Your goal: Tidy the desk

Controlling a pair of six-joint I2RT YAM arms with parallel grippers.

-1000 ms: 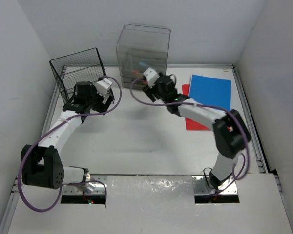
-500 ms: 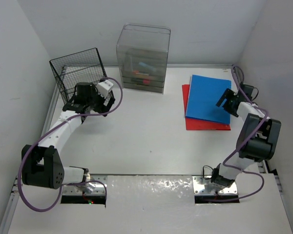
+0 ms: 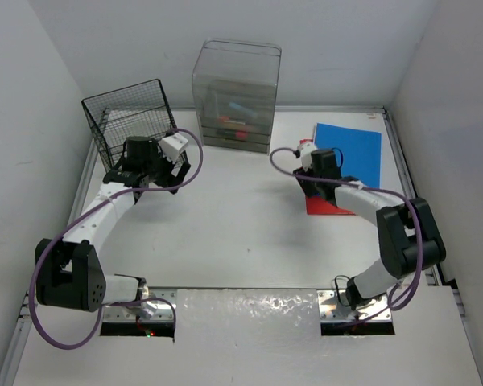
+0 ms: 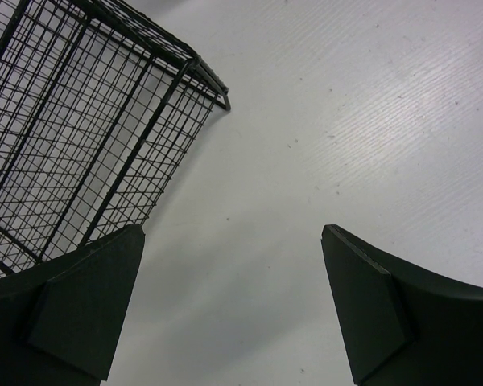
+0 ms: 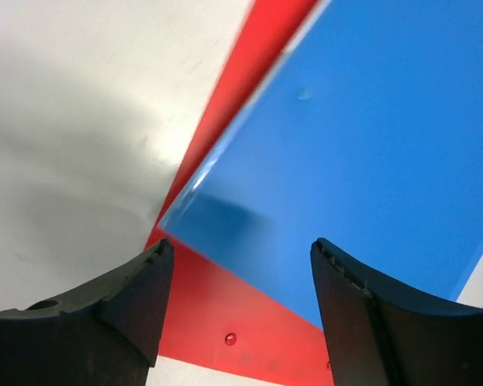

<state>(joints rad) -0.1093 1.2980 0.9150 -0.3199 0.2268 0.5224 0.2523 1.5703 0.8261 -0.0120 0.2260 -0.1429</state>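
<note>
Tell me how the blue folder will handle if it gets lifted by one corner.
The blue folder looks thin and flat, so it would probably sag or flex from one corner. Its glossy face suggests it may slide over the red folder when pushed. It likely weighs little.

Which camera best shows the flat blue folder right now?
Top external: nearly all the flat blue folder shows, lying on a red folder. Right wrist shows only its corner close up; left wrist shows none.
</note>
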